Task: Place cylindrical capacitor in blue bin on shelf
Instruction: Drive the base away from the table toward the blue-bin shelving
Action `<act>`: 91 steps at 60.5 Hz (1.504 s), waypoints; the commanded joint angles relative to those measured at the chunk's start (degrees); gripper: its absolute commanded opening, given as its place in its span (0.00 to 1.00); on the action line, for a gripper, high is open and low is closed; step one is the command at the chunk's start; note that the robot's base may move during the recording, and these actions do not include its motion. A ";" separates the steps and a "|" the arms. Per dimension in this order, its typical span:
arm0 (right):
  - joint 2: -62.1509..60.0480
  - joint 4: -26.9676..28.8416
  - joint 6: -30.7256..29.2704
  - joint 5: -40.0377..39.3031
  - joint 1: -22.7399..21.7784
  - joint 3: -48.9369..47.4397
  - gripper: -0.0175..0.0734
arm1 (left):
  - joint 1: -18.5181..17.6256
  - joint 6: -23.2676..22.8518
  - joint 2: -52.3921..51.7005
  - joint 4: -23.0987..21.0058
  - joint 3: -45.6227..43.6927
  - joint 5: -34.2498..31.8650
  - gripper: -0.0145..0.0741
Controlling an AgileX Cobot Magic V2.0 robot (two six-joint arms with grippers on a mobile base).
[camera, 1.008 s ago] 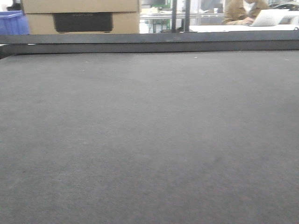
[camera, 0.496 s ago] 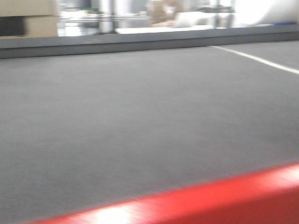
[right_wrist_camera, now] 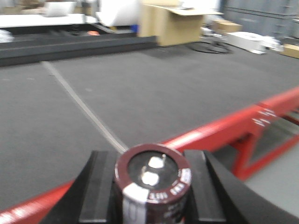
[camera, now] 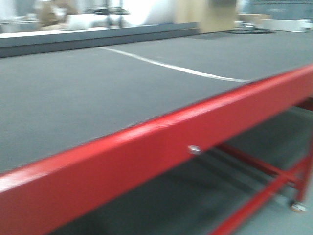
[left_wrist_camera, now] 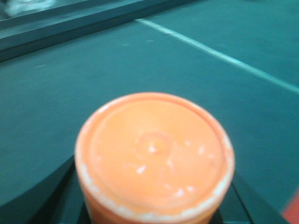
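1. Where the right wrist camera looks along its fingers, we see the right gripper [right_wrist_camera: 152,189] clamped on the cylindrical capacitor [right_wrist_camera: 153,175], which stands upright between the two black fingers [right_wrist_camera: 100,186] and touches both.
2. We make out a dark maroon sleeve with a white band, and two silver terminals facing up on its top.
3. We find the capacitor held in the air at the table's edge, with the red rail [right_wrist_camera: 219,126] passing below it and the grey felt tabletop [right_wrist_camera: 154,88] beyond.
4. We see the left gripper [left_wrist_camera: 154,205] holding an orange-topped cylinder [left_wrist_camera: 154,154]. Dark fingers flank it on both sides, and the cap hides their pads.
5. We note a white line [camera: 171,67] running diagonally across the felt in all three views.
6. Our front view is blurred. It shows the rail slanting across, a small bolt [camera: 194,149] on its face, and a caster [camera: 297,206] beneath.
7. We spot a cardboard box [right_wrist_camera: 173,23] past the table's far edge.
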 commanded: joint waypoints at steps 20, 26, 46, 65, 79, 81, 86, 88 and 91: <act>-0.23 -0.13 0.10 -1.74 -0.05 -0.52 0.01 | -0.37 0.06 -0.34 -0.38 -0.20 -1.65 0.04; -0.23 -0.13 0.10 -1.74 -0.05 -0.52 0.01 | -0.37 0.06 -0.34 -0.38 -0.20 -1.65 0.04; -0.23 -0.13 0.10 -1.74 -0.05 -0.52 0.01 | -0.37 0.06 -0.34 -0.38 -0.20 -1.65 0.04; -0.23 -0.13 0.10 -1.74 -0.05 -0.52 0.01 | -0.37 0.06 -0.34 -0.38 -0.20 -1.65 0.04; -0.23 -0.13 0.10 -1.74 -0.05 -0.52 0.01 | -0.37 0.06 -0.34 -0.38 -0.20 -1.65 0.04; -0.23 -0.13 0.10 -1.74 -0.05 -0.52 0.01 | -0.37 0.06 -0.34 -0.38 -0.20 -1.65 0.04; -0.23 -0.13 0.10 -1.74 -0.05 -0.52 0.01 | -0.37 0.06 -0.34 -0.38 -0.20 -1.65 0.04; -0.23 -0.13 0.10 -1.74 -0.05 -0.52 0.01 | -0.37 0.06 -0.34 -0.38 -0.20 -1.65 0.04; -0.23 -0.13 0.10 -1.74 -0.05 -0.52 0.01 | -0.37 0.06 -0.34 -0.38 -0.20 -1.65 0.04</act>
